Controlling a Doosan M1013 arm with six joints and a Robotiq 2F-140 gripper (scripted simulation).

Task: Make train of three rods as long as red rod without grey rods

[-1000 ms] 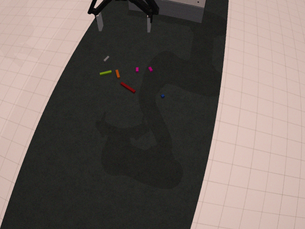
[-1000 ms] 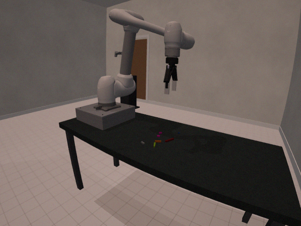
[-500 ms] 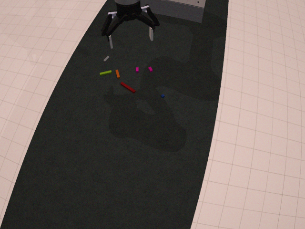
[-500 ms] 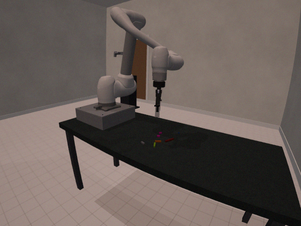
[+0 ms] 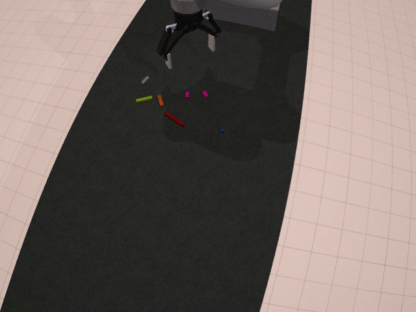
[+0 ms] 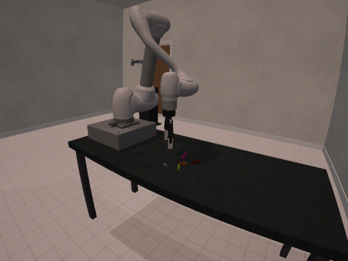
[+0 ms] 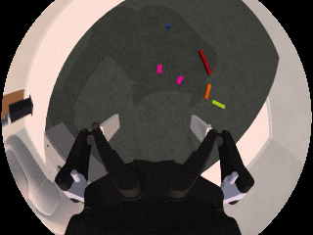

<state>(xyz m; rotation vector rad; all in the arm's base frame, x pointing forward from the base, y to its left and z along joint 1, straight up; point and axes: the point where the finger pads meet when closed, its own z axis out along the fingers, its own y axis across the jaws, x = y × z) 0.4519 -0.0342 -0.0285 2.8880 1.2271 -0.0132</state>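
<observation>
A long dark table [image 6: 253, 196] carries the arm's grey base block [image 6: 106, 135] at one end and seven small rods lying flat and apart: a grey rod [image 5: 144, 79], a lime rod [image 5: 143, 99], an orange rod [image 5: 160, 100] just beside it, two magenta rods [image 5: 186, 94] [image 5: 205, 93], a red rod [image 5: 174, 118], and a blue rod [image 5: 221, 130] set well off from the rest.

Orange rod [image 5: 160, 99] crowded by lime rod [image 5: 143, 99], blue rod [image 5: 221, 130] apart
</observation>
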